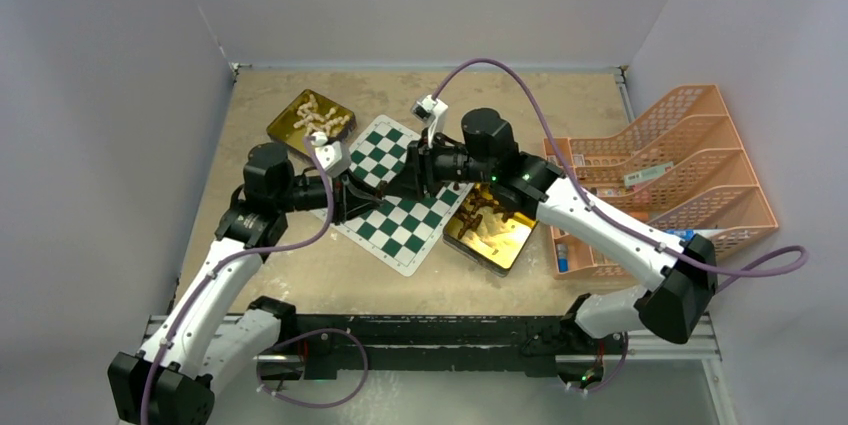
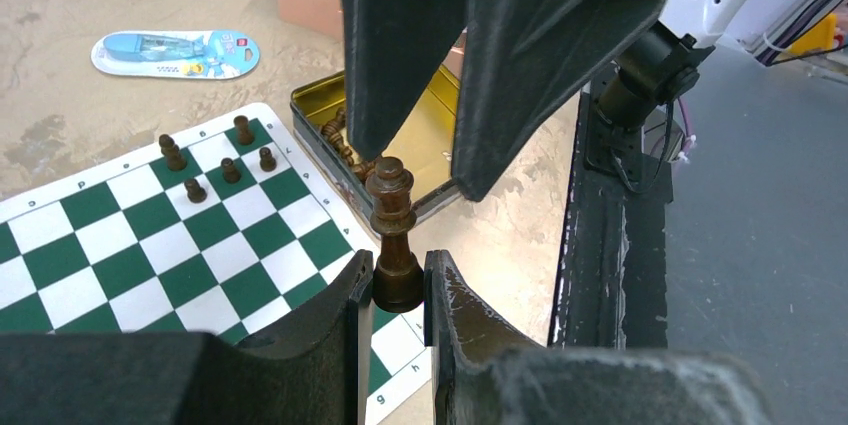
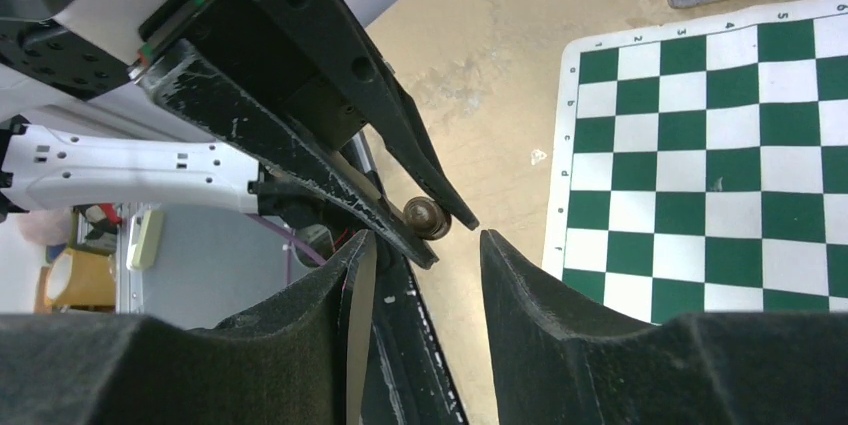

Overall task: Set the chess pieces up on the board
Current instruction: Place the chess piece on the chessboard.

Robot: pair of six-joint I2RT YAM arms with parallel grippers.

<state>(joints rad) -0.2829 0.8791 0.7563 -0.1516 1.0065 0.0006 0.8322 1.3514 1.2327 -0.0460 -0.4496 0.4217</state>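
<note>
My left gripper (image 2: 398, 265) is shut on the base of a tall dark brown chess piece (image 2: 392, 195) and holds it upright over the corner of the green and white board (image 2: 150, 245). My right gripper (image 3: 428, 237) is open, and its fingers (image 2: 540, 45) straddle the top of that piece (image 3: 428, 217) without touching it. In the top view both grippers meet over the board (image 1: 400, 230): the left (image 1: 372, 191) and the right (image 1: 402, 183). Several small dark pieces (image 2: 215, 160) stand at the board's far corner.
A gold tin with dark pieces (image 1: 490, 225) lies right of the board, also in the left wrist view (image 2: 420, 135). A gold tin with cream pieces (image 1: 311, 120) lies at the back left. Orange trays (image 1: 680, 165) stand at the right. A blue packet (image 2: 175, 53) lies on the table.
</note>
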